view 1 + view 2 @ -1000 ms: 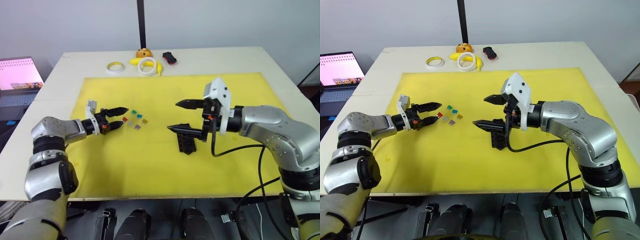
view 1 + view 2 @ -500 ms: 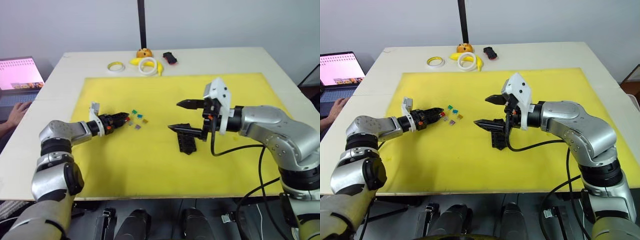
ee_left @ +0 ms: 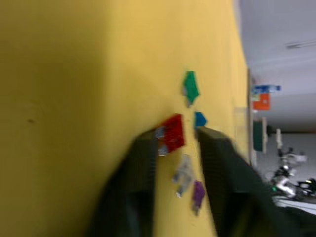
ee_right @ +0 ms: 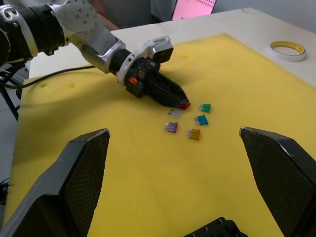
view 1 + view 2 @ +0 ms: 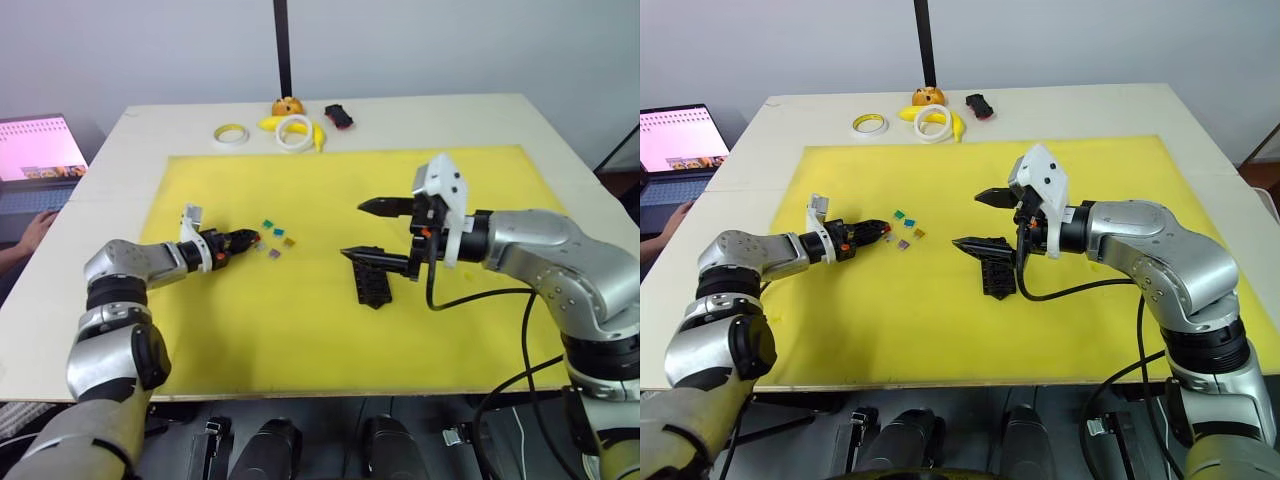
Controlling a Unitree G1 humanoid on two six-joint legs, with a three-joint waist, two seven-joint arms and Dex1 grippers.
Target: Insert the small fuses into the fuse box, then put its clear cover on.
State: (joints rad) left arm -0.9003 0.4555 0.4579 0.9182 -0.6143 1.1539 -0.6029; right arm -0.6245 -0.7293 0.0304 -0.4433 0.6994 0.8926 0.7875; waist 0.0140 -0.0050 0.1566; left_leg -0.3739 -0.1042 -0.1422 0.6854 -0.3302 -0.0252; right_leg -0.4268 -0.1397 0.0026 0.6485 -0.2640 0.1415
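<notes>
left gripper (image 5: 878, 231), two black fingers drawn narrow, is closing around a small red plastic fuse (image 3: 172, 133) low over the yellow foam mat (image 5: 940, 310); the wrist view shows the red chip between both fingertips. just beside it lie the other small fuses: a green one (image 4: 205, 107), a teal-blue one (image 4: 200, 120), a grey one (image 4: 174, 113), a purple one (image 4: 171, 127) and an orange one (image 4: 193, 134), loosely grouped on the mat, none touching the gripper.

right gripper (image 5: 980, 220), fingers spread wide and empty, hangs above the mat's middle, pointing toward the left arm. the black rectangular fuse box (image 5: 996, 275) with rows of slots lies flat on the mat directly under the lower finger, well apart from the fuse cluster.

at the far edge of the pale wooden table (image 5: 1120, 105): two tape rings (image 5: 869, 123), yellow objects (image 5: 956, 127), an orange round item (image 5: 928, 97) and a black-and-red object (image 5: 981, 105). an open laptop (image 5: 680, 140) stands beyond the table's left side.
</notes>
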